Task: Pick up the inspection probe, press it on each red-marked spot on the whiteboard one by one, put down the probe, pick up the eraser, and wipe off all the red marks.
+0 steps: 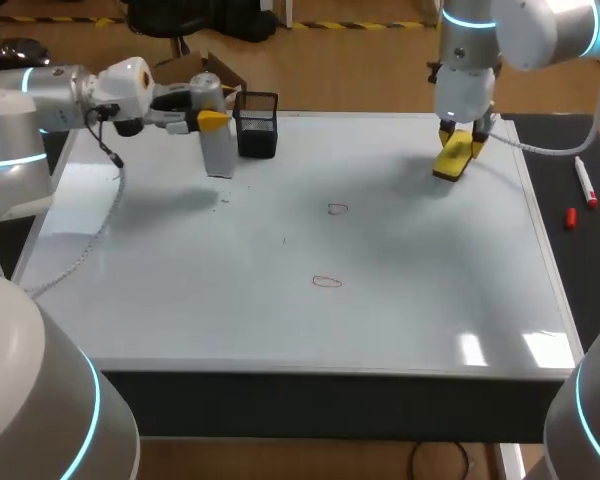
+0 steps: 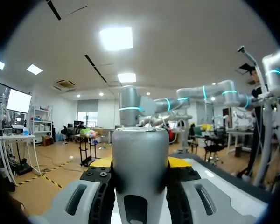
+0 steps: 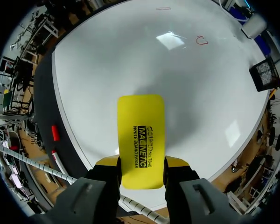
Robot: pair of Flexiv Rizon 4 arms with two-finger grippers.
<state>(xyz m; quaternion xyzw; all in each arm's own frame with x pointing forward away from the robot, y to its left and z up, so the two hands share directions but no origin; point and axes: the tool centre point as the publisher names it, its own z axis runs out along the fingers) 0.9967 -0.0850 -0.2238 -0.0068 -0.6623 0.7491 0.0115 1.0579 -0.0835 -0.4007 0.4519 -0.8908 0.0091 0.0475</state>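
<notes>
The grey cylindrical probe point(image 1: 218, 148) is held upright at the whiteboard's point(image 1: 180, 300) far left, its lower end well above the surface. My left gripper point(image 1: 210, 122) is shut on its top; in the left wrist view the probe point(image 2: 140, 158) fills the gap between the fingers of my left gripper point(image 2: 140, 164). My right gripper point(image 1: 461, 138) is shut on the yellow eraser point(image 1: 453, 157), which hangs just over the board's far right. My right gripper point(image 3: 142, 163) clamps the eraser point(image 3: 141, 135) from both sides. Two small red marks point(image 1: 337, 209) point(image 1: 326, 282) lie mid-board.
A black mesh pen holder point(image 1: 257, 125) stands right beside the probe. A marker point(image 1: 585, 180) and its red cap point(image 1: 571, 217) lie on the dark surface beyond the board's right edge. From the right wrist, the red marks point(image 3: 201, 40) lie well ahead of the eraser.
</notes>
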